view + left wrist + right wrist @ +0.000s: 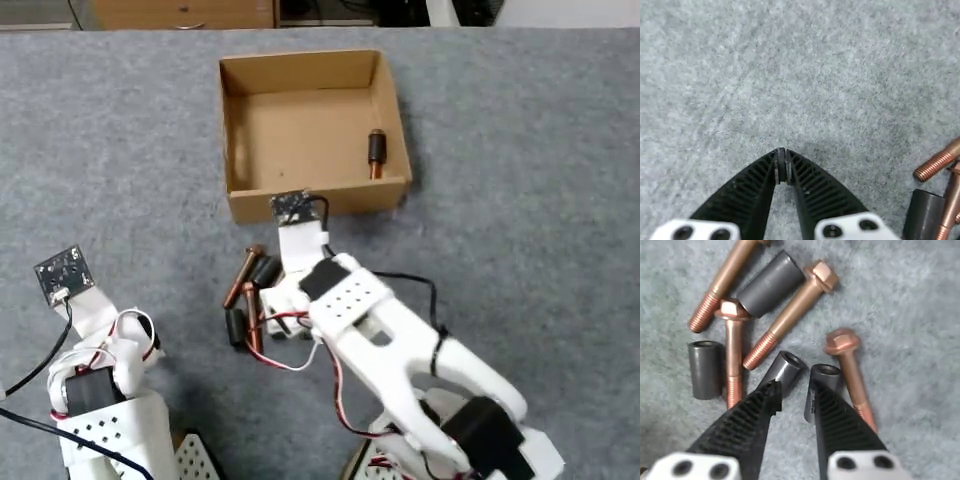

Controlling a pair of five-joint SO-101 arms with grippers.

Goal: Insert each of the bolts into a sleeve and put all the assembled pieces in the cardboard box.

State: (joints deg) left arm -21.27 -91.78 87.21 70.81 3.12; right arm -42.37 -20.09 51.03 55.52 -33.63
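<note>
Copper bolts (792, 310) and dark sleeves (772, 282) jumbled on the desk (520, 150), just near of the cardboard box (300, 70), one assembled piece (377, 152) by its right wall. Directly above the jumble: right hand (793, 390), slightly spread, one sleeve (826, 375) partly in its gap, long axis roughly in line with it. Farther left: left hand (781, 165), pressed together.

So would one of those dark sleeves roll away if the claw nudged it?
Probably a little: this sleeve is a smooth cylinder lying on its side, though the fuzzy grey mat should stop it soon. It looks like rigid metal, so likely heavy for its size and slippery to grip.
</note>
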